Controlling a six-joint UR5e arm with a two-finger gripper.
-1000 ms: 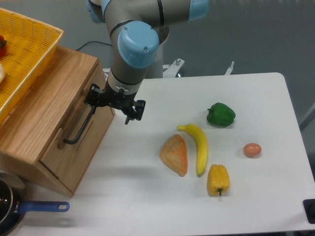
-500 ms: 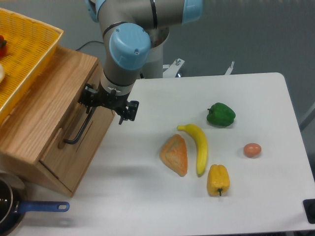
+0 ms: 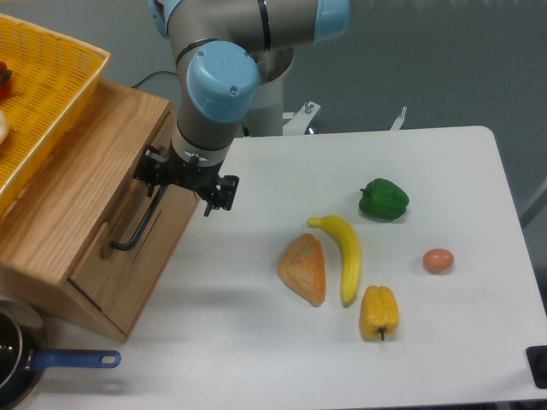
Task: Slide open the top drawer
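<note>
At cabinet front; fingers [image 3: 182, 184] straddle handle [image 3: 141, 220]; top drawer [image 3: 128, 224] beneath

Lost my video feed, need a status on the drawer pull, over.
Gripper at upper end of the black bar handle, jaw state unclear. Top drawer looks barely open, if at all. Table in front of the drawer bare; croissant and banana well aside.

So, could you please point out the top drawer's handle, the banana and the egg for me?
Top drawer handle [image 3: 141, 224], fixed camera view, middle of the black bar.
Banana [image 3: 347, 256], fixed camera view, middle of its curved body.
Egg [image 3: 438, 260], fixed camera view, centre of the shell.
</note>
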